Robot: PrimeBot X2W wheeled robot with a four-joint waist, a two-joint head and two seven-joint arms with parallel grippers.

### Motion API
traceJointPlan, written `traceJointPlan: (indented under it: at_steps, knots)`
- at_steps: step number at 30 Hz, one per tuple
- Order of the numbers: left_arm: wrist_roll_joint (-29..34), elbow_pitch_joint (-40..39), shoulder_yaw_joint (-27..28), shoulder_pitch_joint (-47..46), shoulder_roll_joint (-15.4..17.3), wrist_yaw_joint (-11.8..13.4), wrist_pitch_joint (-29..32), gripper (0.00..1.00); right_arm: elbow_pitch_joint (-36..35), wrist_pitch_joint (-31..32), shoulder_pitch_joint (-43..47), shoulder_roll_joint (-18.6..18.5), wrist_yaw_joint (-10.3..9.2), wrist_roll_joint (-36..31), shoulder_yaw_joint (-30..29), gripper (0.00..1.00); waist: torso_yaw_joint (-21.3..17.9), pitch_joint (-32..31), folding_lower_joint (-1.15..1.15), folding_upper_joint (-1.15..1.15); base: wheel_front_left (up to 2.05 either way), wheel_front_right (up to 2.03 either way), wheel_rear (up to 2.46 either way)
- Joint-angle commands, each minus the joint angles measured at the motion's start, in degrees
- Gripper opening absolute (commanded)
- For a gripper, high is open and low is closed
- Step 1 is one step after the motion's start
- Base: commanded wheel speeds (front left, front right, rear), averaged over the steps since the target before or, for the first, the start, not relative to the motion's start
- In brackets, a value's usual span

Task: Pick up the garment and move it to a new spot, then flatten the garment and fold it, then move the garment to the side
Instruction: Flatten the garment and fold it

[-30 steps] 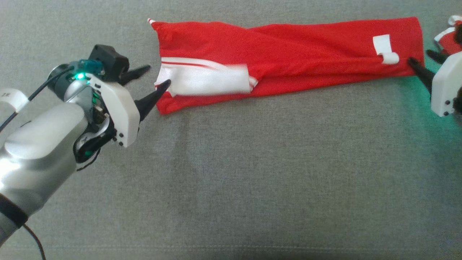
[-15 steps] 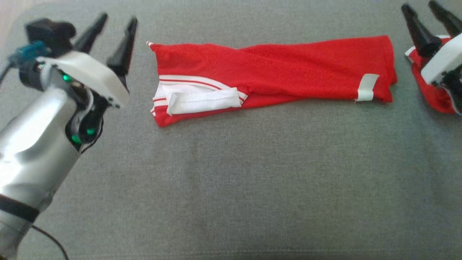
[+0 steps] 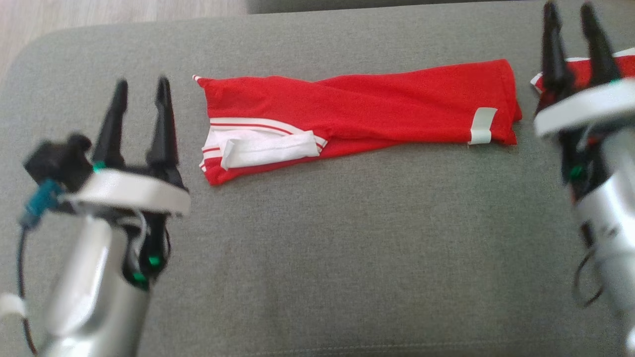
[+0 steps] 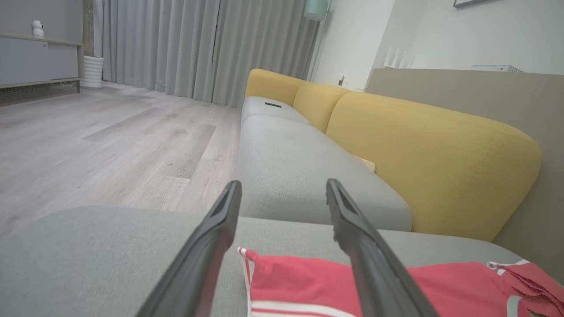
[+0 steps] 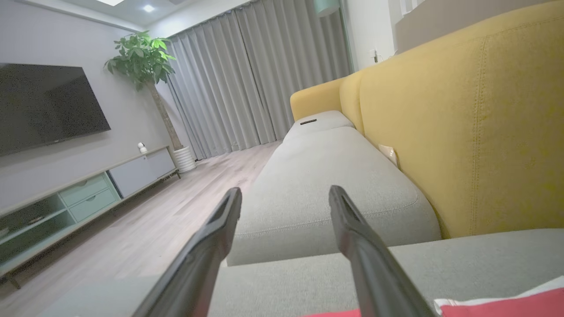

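The red garment [image 3: 377, 104] lies on the grey sofa seat [image 3: 347, 258] as a long folded strip, with a white striped band [image 3: 263, 146] at its left end and a white tag [image 3: 482, 125] near its right end. My left gripper [image 3: 142, 84] stands open to the left of the strip, apart from it, with nothing between its fingers. My right gripper [image 3: 568, 10] is open beyond the right end, also holding nothing. In the left wrist view the open left gripper [image 4: 283, 184] hovers left of the garment's [image 4: 308, 281] left end. The right gripper [image 5: 285, 190] shows open too.
A second red and white cloth [image 3: 622, 62] lies at the far right behind my right gripper, and red cloth [image 5: 506, 306] edges the right wrist view. The yellow sofa back [image 4: 418, 154] runs along the right side. Wooden floor [image 3: 99, 12] lies past the seat's left edge.
Both grippers have opened, left the garment's two ends and drawn back, fingers now pointing up the view. The garment has settled flat. The head camera has also shifted.
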Motion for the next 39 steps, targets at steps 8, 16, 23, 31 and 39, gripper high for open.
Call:
traceJointPlan:
  at_steps: [8, 16, 23, 31, 39]
  knots:
    - [7.84, -1.63, 9.28, 4.94, -5.78, -5.73, -0.29, 1.0, -9.5, -0.6, 13.78, 12.17, -0.04, -17.73, -11.59, 1.0, 0.01, 0.33, 0.0, 0.0, 0.0, 0.0, 0.0]
    - [12.22, 0.19, 10.8, 3.91, -8.2, -9.5, -0.29, 1.0, -8.45, 0.45, 13.53, 14.17, -0.04, -24.8, -17.01, 1.0, 1.7, 2.72, 0.0, 0.0, 0.0, 0.0, 0.0]
    - [13.12, 1.35, 9.39, 2.32, -9.3, -10.45, -0.29, 1.0, 0.05, 5.53, 7.99, 14.66, -0.04, -31.54, -27.15, 1.0, 3.93, 6.08, 0.0, 0.0, 0.0, 0.0, 0.0]
    - [12.83, 2.04, 8.65, 0.19, -9.78, -10.67, -0.29, 1.0, 9.74, 9.64, 0.89, 14.77, -0.04, -41.54, -38.94, 1.0, 6.3, 9.37, 0.0, 0.0, 0.0, 0.0, 0.0]
    - [12.3, 1.87, 8.23, -0.37, -9.94, -10.7, -0.29, 1.0, 17.14, 12.09, -3.45, 16.06, -0.04, -45.83, -44.29, 1.0, 6.83, 10.44, 0.0, 0.0, 0.0, 0.0, 0.0]
